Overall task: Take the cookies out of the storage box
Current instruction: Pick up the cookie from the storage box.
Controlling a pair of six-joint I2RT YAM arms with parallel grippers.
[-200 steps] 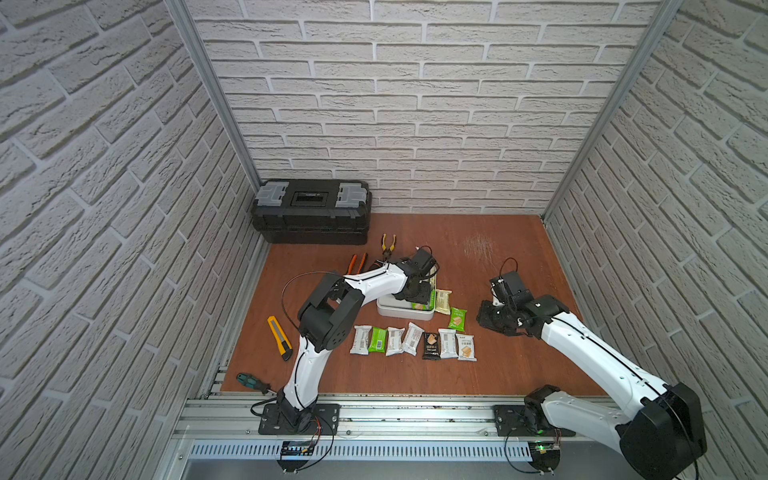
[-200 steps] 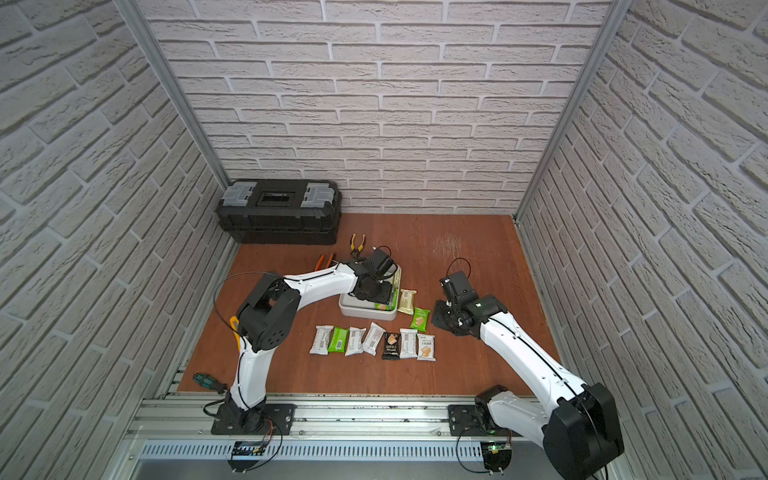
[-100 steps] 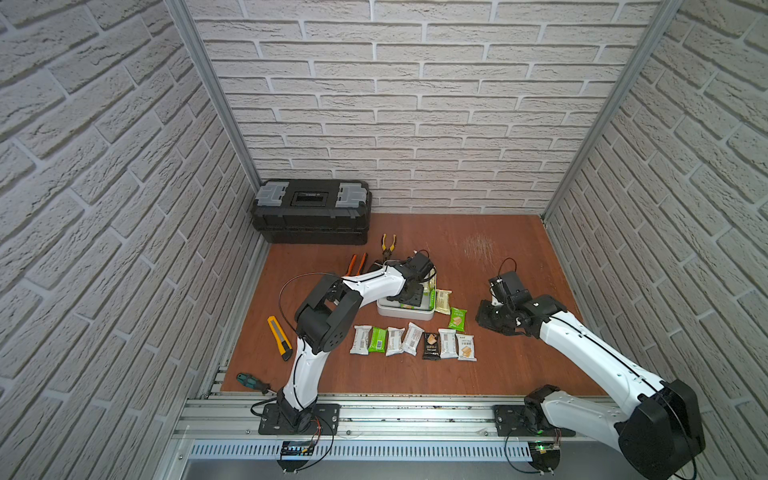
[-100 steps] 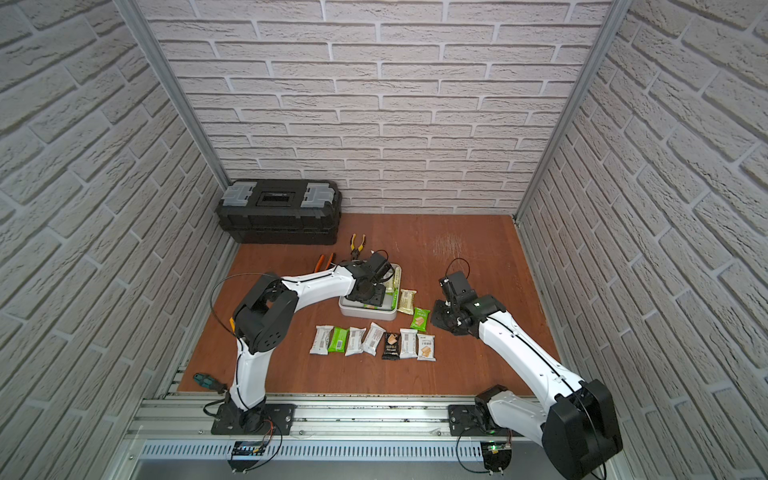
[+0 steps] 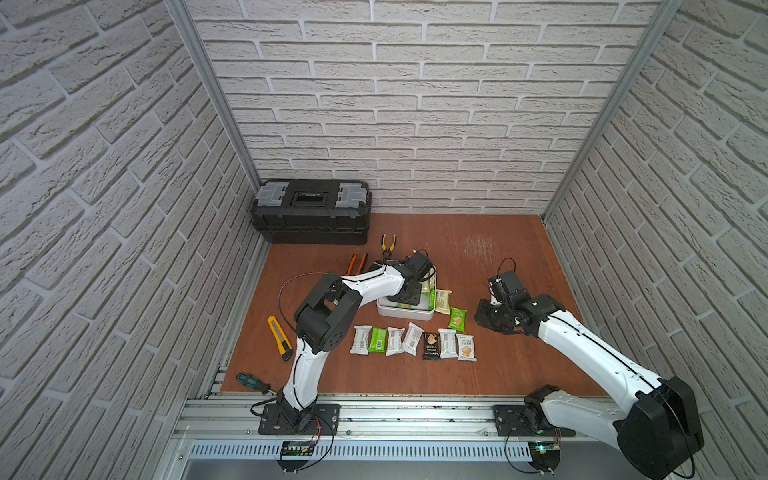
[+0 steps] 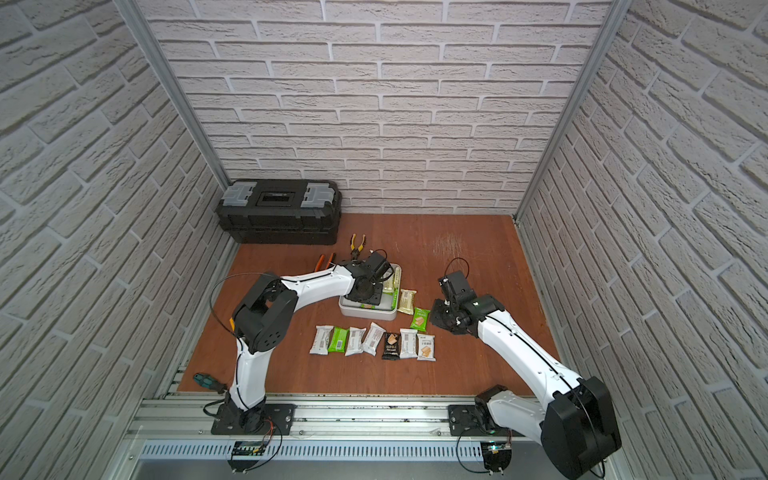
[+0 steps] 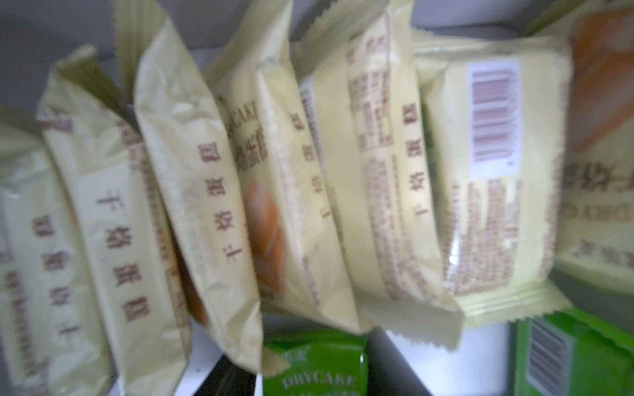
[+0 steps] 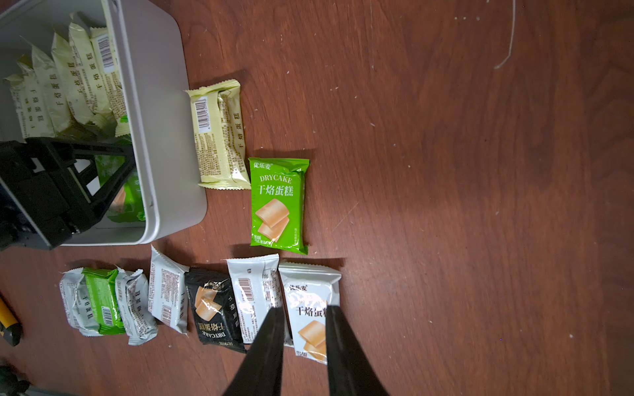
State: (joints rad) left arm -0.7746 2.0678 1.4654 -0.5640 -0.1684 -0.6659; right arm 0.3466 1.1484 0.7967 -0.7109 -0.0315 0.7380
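Right wrist view: right claw [image 8: 304,308] slightly apart, empty, near cookie packets [image 8: 257,295] rowed on the table [image 8: 446,205]. In the white box [image 8: 161,137], left claw [image 7: 308,380] straddles a green packet [image 7: 315,353]; grip unclear.

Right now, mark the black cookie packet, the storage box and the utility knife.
black cookie packet [image 8: 214,308]: right wrist view, middle of its wrapper.
storage box [image 8: 164,144]: right wrist view, outer side wall.
utility knife [image 5: 279,338]: in a top view, middle of yellow body.
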